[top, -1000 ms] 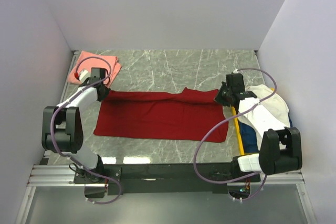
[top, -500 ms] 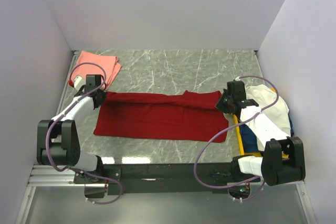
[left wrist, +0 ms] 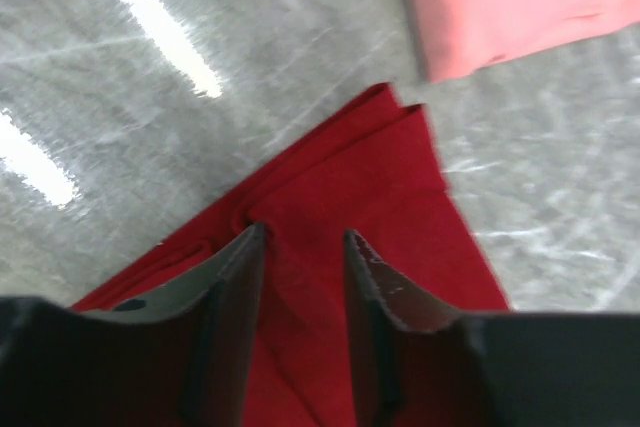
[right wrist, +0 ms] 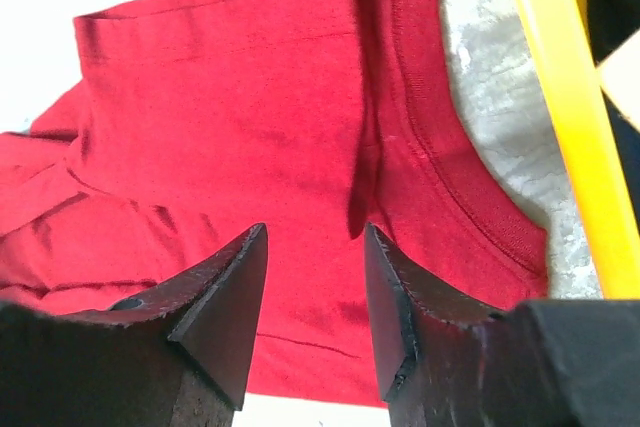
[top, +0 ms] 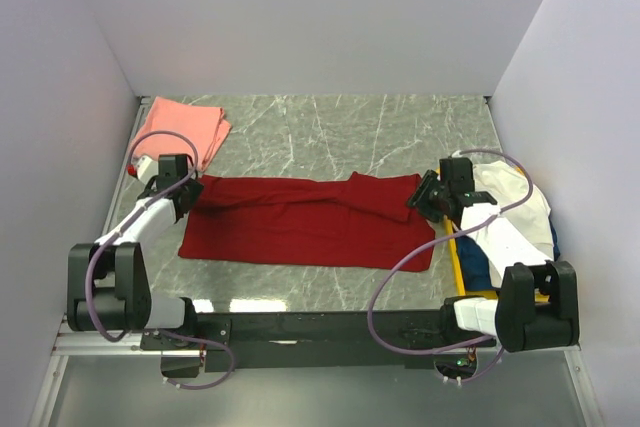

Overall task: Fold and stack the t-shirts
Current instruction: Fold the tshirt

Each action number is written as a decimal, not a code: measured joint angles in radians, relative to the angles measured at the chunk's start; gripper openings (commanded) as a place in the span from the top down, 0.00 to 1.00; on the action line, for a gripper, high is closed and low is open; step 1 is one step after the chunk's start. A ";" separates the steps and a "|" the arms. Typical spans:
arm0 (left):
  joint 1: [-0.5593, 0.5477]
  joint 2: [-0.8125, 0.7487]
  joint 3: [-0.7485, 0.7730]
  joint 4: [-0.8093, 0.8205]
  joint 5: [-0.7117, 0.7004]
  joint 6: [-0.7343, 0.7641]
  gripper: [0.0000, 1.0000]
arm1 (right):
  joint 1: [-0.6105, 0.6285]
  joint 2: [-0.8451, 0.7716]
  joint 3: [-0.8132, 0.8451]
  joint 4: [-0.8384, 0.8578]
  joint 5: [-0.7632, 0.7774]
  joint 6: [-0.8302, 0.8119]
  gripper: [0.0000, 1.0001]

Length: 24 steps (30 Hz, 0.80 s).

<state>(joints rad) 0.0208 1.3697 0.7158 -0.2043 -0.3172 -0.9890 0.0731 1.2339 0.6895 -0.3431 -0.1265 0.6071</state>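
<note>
The deep red t-shirt (top: 310,222) lies on the marble table as a long band folded lengthwise. My left gripper (top: 190,190) stands open just above its left end, and red cloth (left wrist: 370,177) shows between the fingers (left wrist: 240,277) without being pinched. At the right end my right gripper (top: 421,197) is open too, with a small raised crease of the red shirt (right wrist: 230,97) beside its right finger (right wrist: 395,287). The salmon pink t-shirt (top: 185,127) lies folded at the back left. The cream white t-shirt (top: 512,209) is bunched on the right.
A yellow tray (top: 452,259) stands along the right side under the white shirt, with a dark blue cloth (top: 478,269) in it. Its yellow rim (right wrist: 565,117) runs close to my right gripper. White walls close in the table at left, back and right.
Both grippers have opened and let go of the red shirt's ends after drawing them toward the front. The shirt now lies flat, folded lengthwise.
</note>
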 measured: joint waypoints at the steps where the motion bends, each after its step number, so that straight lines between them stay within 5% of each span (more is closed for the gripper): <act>1: 0.000 -0.014 0.000 0.004 0.005 0.001 0.55 | 0.002 0.002 0.011 -0.006 -0.002 -0.003 0.49; 6: 0.000 -0.069 0.001 0.027 0.025 0.011 0.53 | 0.057 0.085 0.159 -0.026 0.014 -0.008 0.49; 14: -0.012 -0.088 0.002 0.035 0.055 0.031 0.52 | 0.261 0.453 0.545 -0.040 0.142 -0.020 0.50; 24: -0.012 -0.090 -0.013 0.031 0.029 0.020 0.48 | 0.319 0.721 0.721 -0.100 0.217 -0.017 0.51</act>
<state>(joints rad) 0.0086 1.2800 0.7033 -0.1738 -0.2882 -0.9688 0.3920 1.9553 1.4109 -0.4431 0.0902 0.5903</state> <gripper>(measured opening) 0.494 0.495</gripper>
